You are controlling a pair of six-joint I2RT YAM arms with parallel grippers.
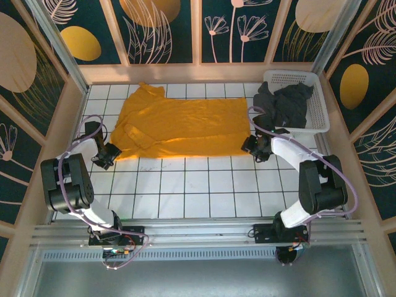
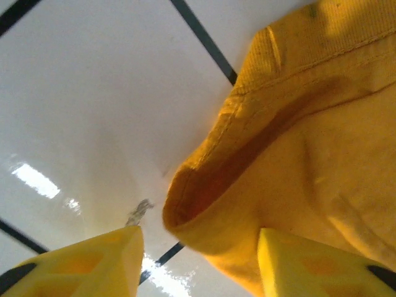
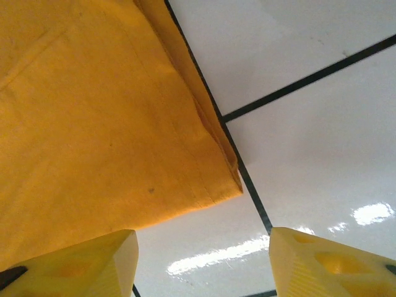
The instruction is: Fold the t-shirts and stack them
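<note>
White tiles covered the table (image 1: 185, 185) you saw from above, the orange-yellow t-shirt (image 1: 185, 127) spread flat at the back, the charcoal t-shirt (image 1: 286, 106) heaped in the basket (image 1: 322, 117), and the left gripper (image 1: 106, 154) and right gripper (image 1: 250, 146) at the orange shirt's near corners. Your left wrist showed fingers (image 2: 86, 263) apart, a rolled hem lying loose between them. Your right wrist showed fingers (image 3: 328, 260) equally parted, the shirt's corner just ahead.
</note>
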